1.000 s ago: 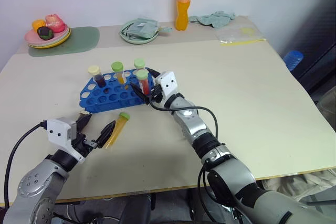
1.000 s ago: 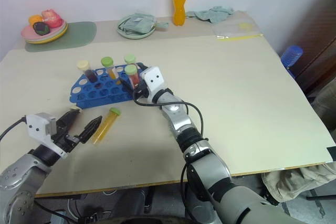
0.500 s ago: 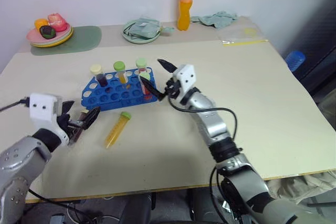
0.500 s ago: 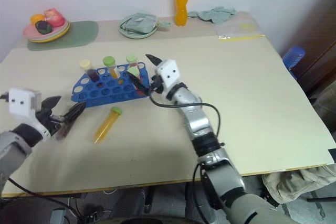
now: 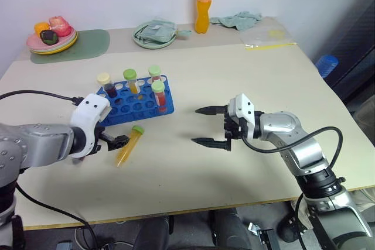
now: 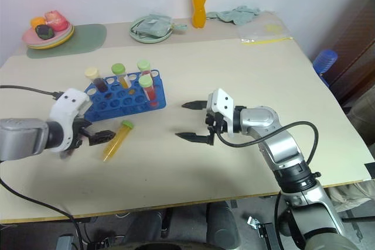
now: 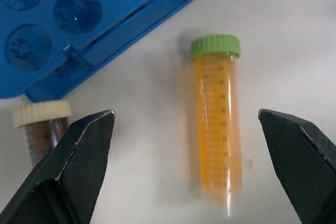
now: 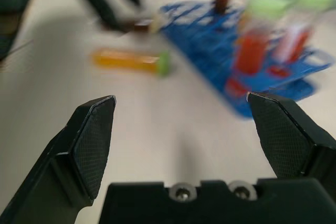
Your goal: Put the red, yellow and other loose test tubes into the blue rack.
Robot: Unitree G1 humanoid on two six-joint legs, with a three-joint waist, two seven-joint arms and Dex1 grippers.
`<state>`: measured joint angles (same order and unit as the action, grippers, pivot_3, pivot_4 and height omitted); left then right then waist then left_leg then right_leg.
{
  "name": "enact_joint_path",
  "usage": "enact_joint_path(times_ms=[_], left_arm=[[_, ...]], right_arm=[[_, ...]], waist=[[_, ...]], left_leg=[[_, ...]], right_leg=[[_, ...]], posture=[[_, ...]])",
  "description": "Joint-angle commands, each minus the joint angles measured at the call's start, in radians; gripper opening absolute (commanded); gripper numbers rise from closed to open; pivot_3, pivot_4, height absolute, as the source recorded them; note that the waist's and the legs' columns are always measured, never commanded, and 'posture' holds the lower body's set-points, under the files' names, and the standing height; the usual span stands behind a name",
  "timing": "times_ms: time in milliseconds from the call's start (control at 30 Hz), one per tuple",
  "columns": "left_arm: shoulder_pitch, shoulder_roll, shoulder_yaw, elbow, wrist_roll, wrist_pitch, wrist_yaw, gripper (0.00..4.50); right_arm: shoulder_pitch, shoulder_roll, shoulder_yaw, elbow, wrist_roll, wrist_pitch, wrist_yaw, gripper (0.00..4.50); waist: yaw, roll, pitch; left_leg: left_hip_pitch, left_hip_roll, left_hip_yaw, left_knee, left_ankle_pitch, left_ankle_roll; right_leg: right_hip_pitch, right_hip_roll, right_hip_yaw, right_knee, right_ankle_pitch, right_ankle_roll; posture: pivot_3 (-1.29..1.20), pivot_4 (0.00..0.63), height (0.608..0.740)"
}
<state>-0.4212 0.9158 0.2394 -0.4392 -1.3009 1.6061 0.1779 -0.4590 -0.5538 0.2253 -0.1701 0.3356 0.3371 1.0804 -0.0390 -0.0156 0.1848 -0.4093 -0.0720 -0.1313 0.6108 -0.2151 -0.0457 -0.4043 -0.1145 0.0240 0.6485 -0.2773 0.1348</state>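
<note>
Right gripper [image 5: 209, 126] pulled back to frame centre, spread empty; my left gripper [image 7: 194, 166], spread, straddles yellow tube [image 7: 215, 121] lengthwise.

The left arm reached in from the left side, with its wrist bent so the left hand [image 5: 114, 141] pointed forward and down at the tabletop [image 5: 246, 86]. Its two black fingers [image 7: 86, 148] stood wide apart and held nothing. The right arm bent at the elbow and came in from the right. The right hand [image 5: 208, 126] pointed across to the left, nearly flat. Its fingers [image 5: 206, 110] were spread wide too, and it was empty.
</note>
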Motion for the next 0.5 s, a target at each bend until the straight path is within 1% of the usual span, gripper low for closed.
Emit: enact_joint_path(times_ms=[33,133,233,300,367,400,500], left_arm=[[-0.055,-0.058,-0.092,0.064,-0.002,0.008,0.107,4.50],[-0.089,-0.093,-0.175,0.097,0.009,0.008,0.164,4.50],[-0.119,-0.158,-0.185,0.128,-0.009,0.008,0.210,4.50],[-0.126,-0.172,-0.197,0.133,-0.003,0.008,0.238,4.50],[-0.123,-0.163,-0.214,0.131,-0.001,0.008,0.249,3.97],[-0.121,-0.161,-0.214,0.133,-0.002,0.008,0.254,3.63],[-0.120,-0.152,-0.210,0.137,-0.007,0.008,0.260,2.16]], right_arm=[[0.009,0.006,0.015,-0.060,-0.005,-0.011,-0.003,4.42],[0.011,0.020,0.022,-0.069,-0.007,-0.003,-0.020,4.42],[0.027,0.021,0.037,-0.078,-0.019,-0.009,-0.028,4.42],[0.037,0.021,0.045,-0.089,-0.024,-0.012,-0.031,4.42],[0.044,0.024,0.049,-0.092,-0.028,-0.014,-0.039,4.50],[0.044,0.026,0.050,-0.092,-0.029,-0.013,-0.043,4.50],[0.043,0.030,0.052,-0.089,-0.033,-0.014,-0.047,4.50]], waist=[[0.005,0.000,0.000],[0.013,-0.001,0.000],[0.025,-0.001,0.000],[0.026,-0.001,0.000],[0.026,-0.001,0.000],[0.026,-0.001,0.000],[0.025,-0.001,0.000]], left_leg=[[0.000,0.000,0.000,0.000,0.000,0.000],[-0.001,-0.001,0.000,0.001,0.000,0.000],[-0.001,-0.001,0.000,0.002,0.000,0.000],[-0.001,-0.001,0.000,0.002,0.000,0.000],[-0.001,-0.001,0.000,0.002,0.000,0.000],[-0.001,-0.001,0.000,0.002,0.000,0.000],[-0.001,-0.001,0.000,0.002,0.000,-0.001]], right_leg=[[0.000,0.000,0.000,0.000,0.000,0.000],[0.000,-0.001,0.000,0.000,0.000,0.000],[0.000,-0.001,0.000,0.000,0.000,0.000],[0.000,-0.002,0.000,0.000,0.000,0.000],[0.000,-0.002,0.000,0.000,0.000,0.000],[0.000,-0.002,0.000,0.000,0.000,0.000],[0.000,-0.002,0.000,0.000,0.000,0.000]], posture=[[0.00,0.150,0.740],[0.00,0.150,0.740],[0.00,0.150,0.740],[0.00,0.150,0.740],[0.00,0.150,0.740],[0.00,0.150,0.740],[0.00,0.150,0.740]])
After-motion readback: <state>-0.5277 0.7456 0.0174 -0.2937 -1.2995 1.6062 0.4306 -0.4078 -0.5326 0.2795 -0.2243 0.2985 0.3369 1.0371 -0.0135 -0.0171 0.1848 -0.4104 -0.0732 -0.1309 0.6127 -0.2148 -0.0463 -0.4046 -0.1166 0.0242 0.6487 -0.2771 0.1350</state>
